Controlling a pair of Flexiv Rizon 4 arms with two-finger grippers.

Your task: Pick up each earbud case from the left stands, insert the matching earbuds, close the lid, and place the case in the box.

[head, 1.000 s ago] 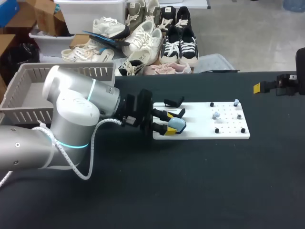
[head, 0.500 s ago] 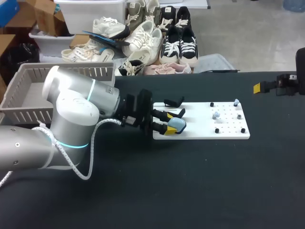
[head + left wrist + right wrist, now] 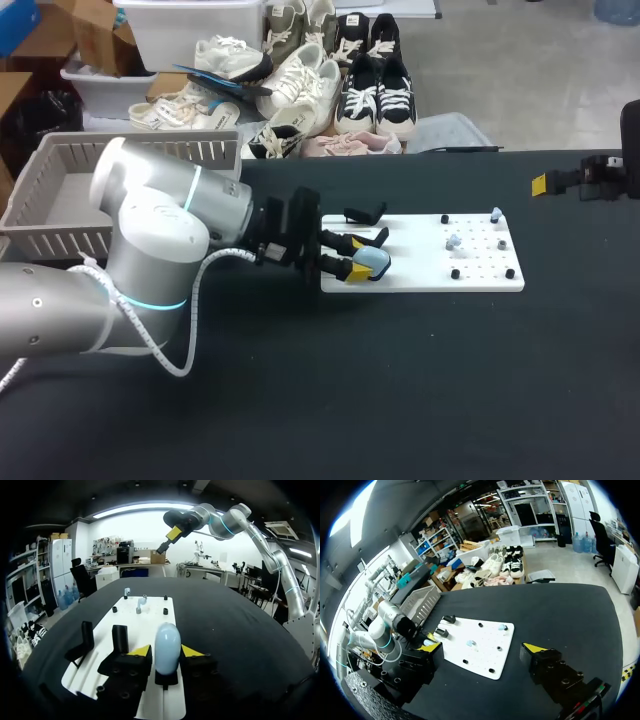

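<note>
Left gripper point(image 3: 161, 653) is pinching the blue case point(image 3: 167, 642) between its tips, stand point(image 3: 166, 678) underneath; right gripper point(image 3: 484, 650) just gapes wide.

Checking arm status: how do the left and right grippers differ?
The left gripper is shut on the light blue earbud case; the right gripper is open and empty. The left sits at the white board; the right is well clear of it. Both have yellow tips.

The right arm point(image 3: 598, 178) is cut off by the head view's edge; the stand point(image 3: 166, 678) beneath the light-blue case point(image 3: 167, 645) is largely hidden by that case and the left hand point(image 3: 166, 652); the earbuds point(image 3: 453, 241) on the white board point(image 3: 420, 278) are too small to tell apart.
</note>
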